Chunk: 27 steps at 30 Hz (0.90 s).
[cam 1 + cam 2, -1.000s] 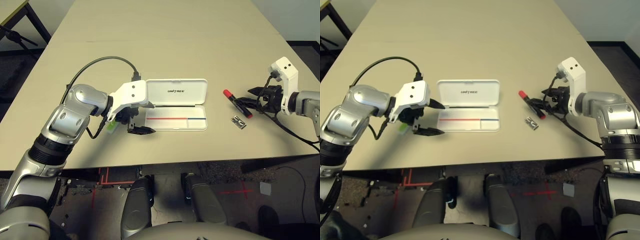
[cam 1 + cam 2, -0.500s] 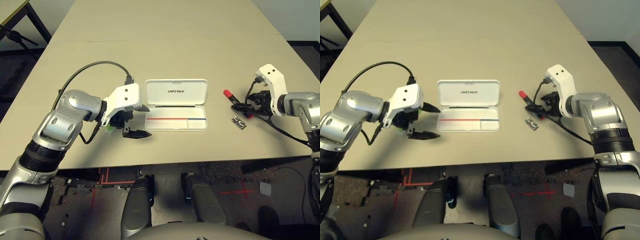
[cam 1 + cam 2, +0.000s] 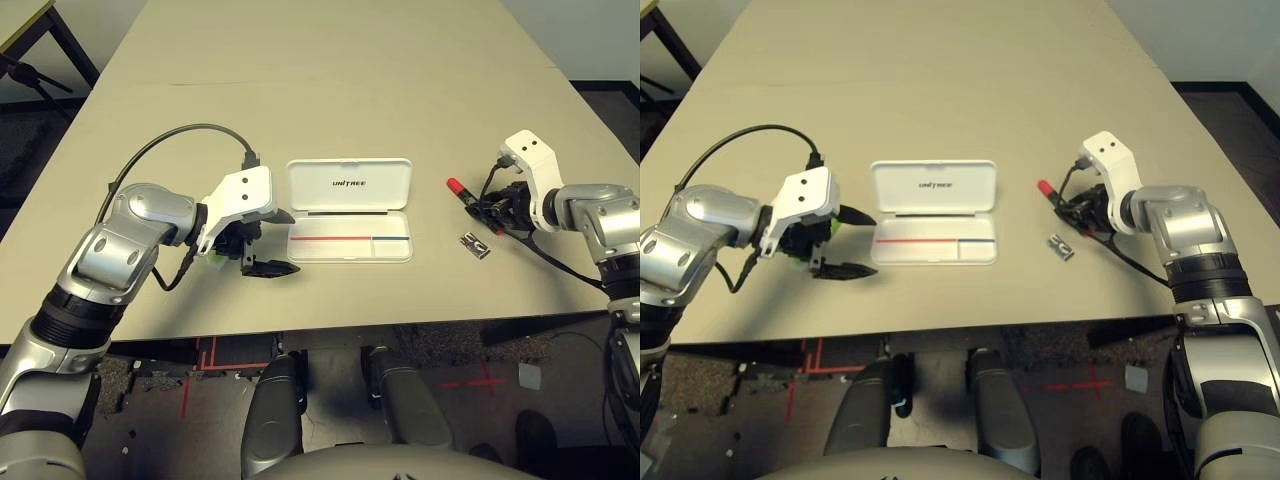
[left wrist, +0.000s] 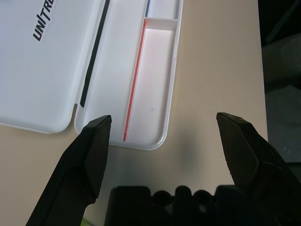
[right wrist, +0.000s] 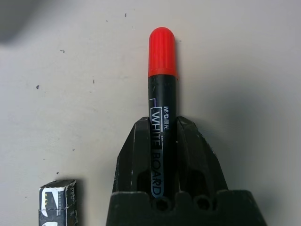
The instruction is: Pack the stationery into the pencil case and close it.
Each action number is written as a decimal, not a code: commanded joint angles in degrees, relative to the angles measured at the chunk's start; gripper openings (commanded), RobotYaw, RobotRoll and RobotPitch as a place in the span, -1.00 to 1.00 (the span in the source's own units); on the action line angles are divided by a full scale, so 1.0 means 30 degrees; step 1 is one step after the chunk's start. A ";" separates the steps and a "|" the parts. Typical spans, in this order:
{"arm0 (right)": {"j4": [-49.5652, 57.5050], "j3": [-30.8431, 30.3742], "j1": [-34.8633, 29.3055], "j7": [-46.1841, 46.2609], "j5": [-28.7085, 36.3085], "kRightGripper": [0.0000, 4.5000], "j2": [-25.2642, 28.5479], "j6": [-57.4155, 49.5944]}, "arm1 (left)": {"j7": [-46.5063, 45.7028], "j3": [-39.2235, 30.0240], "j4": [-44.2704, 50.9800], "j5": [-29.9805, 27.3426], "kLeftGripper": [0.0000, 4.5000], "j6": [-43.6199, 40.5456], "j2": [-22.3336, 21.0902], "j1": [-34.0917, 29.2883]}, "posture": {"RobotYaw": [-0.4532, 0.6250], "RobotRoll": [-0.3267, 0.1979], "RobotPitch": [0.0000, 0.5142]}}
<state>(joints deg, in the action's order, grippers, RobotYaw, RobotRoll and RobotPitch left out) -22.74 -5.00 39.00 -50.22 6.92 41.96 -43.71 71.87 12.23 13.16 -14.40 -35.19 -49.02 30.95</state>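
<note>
1. Two hands in play, pencil case (image 3: 349, 211) as landmark: it lies open on the desk (image 3: 330, 90), lid flat behind the tray.
2. Whiteboard marker (image 5: 161, 101), to the case's right: judged light, stiff, smooth-barrelled, apt to roll or slip. Hold sits mid-barrel, red cap pointing toward the case.
3. Right hand (image 5: 162, 155): fingers clamped on the marker's black body, marker at desk level.
4. Black-and-silver clip (image 3: 475, 245): just on the near side of the marker, loose on the desk.
5. Left hand (image 4: 164, 141): fingers wide apart, holding nothing, just left of the case; green highlighter (image 3: 217, 256) beneath it.
</note>
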 commanded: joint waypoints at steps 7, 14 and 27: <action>0.1295 -0.0821 0.0112 -0.4480 0.0532 -0.78 0.2145 0.0532 | -0.0031 -0.0260 0.0304 -0.0234 1.00 0.0303 -0.0369 -0.0301 | -0.24 0.25 -0.27; 0.3043 -0.1478 0.0606 -0.8757 0.0741 -0.78 0.4829 0.2401 | -0.0021 -0.0668 0.0431 -0.0456 1.00 0.0457 -0.0693 -0.0791 | -0.20 0.25 -0.24; 0.4982 -0.4725 0.3868 -1.1617 0.0390 -0.78 0.1671 0.3312 | -0.0445 -0.2023 -0.0283 -0.1693 1.00 0.1110 -0.0044 -0.0951 | -0.16 0.25 -0.27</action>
<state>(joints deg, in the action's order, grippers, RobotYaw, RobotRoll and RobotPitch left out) -8.94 -17.55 49.68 -84.39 8.89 47.31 -33.81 70.83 6.93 12.58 -18.41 -32.19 -49.49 28.31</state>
